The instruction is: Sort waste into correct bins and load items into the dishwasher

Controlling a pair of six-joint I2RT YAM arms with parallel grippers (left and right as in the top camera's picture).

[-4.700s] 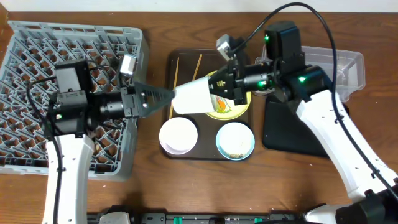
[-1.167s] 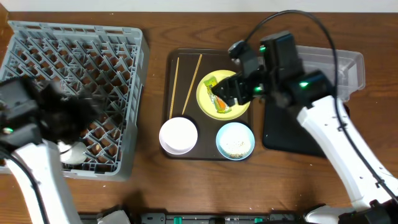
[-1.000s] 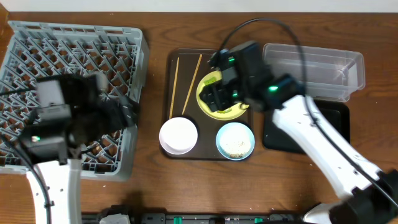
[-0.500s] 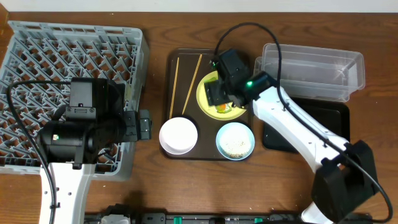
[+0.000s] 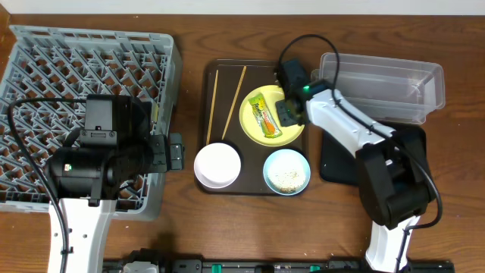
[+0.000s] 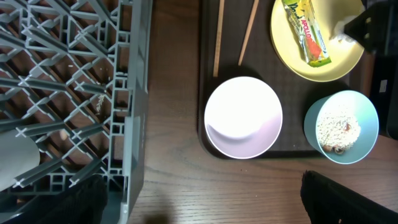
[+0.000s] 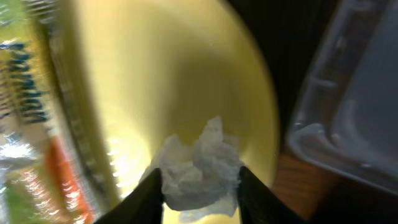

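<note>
My right gripper (image 5: 288,114) sits low over the right side of the yellow plate (image 5: 265,129). In the right wrist view its fingers (image 7: 149,194) are closing on both sides of the crumpled white scrap (image 7: 198,165), which rests on the plate (image 7: 155,74). The green-and-orange wrapper (image 5: 264,120) lies on the plate's left half. The white bowl (image 5: 217,164) and the blue bowl (image 5: 286,171), which holds rice crumbs, sit in front of the plate, and the two chopsticks (image 5: 214,97) lie to its left. My left gripper (image 6: 202,208) is wide open and empty over the table by the grey rack (image 5: 83,68).
The dishes stand on a dark brown serving tray (image 5: 254,67). The clear tub (image 5: 379,87) is right of it, with the black tray (image 5: 341,163) in front. A whitish object (image 6: 12,168) lies in the rack. The left arm covers the rack's front right part.
My right gripper has moved right across the plate, from over the wrapper to the scrap. The left arm has not moved in the last half second.
</note>
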